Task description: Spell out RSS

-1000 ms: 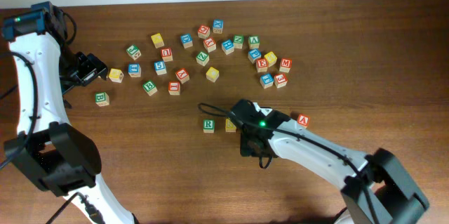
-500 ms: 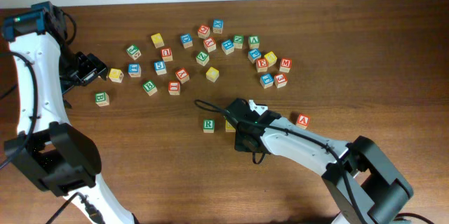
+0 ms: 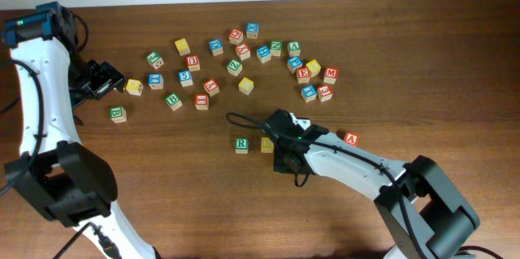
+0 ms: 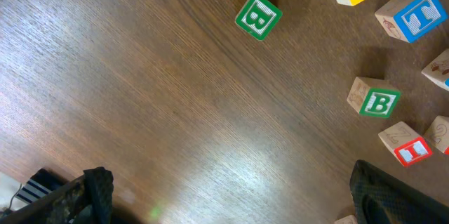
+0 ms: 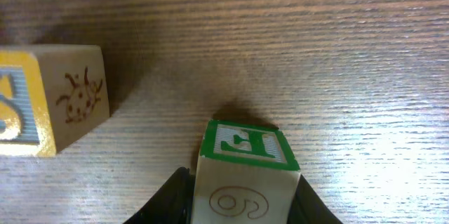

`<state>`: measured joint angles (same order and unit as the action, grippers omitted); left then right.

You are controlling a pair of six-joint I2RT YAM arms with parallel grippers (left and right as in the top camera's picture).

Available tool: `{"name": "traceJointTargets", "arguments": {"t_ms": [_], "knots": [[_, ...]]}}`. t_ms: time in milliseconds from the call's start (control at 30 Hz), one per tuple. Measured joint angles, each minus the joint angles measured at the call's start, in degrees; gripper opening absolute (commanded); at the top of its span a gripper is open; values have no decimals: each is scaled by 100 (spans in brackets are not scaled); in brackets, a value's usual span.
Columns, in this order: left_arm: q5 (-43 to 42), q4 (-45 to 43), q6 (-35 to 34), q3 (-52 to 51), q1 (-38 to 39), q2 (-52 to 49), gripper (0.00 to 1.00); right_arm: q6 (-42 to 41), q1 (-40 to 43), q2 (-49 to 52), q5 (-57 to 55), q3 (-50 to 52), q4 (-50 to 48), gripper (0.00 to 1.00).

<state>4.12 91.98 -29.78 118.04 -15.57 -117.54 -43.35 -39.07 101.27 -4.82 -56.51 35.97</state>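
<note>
so the right gripper (image 5: 242, 199) was clamped on a green-topped cube (image 5: 245, 147), with the yellow S cube (image 5: 49, 101) just off to its left, small gap between

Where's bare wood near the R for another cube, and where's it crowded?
Bare: the near side of the R cube and yellow cube, and left of R toward the lone B cube. The right gripper, holding a green-edged cube, occupies the yellow cube's right. Crowded: the cluster beyond.
</note>
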Motion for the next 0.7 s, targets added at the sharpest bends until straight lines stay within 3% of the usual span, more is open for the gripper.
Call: {"name": "traceJointTargets", "arguments": {"t_ms": [167, 267, 400, 700], "knots": [[0, -2, 0, 0, 0, 0, 99, 643, 98, -4, 964, -323, 955, 20], [0, -4, 0, 0, 0, 0, 99, 1335, 352, -13, 1764, -398, 2186, 21], [0, -2, 0, 0, 0, 0, 99, 1766, 407, -13, 2022, -415, 3545, 21], [0, -2, 0, 0, 0, 0, 99, 1886, -105, -28, 2802, 533, 2546, 30]]}}
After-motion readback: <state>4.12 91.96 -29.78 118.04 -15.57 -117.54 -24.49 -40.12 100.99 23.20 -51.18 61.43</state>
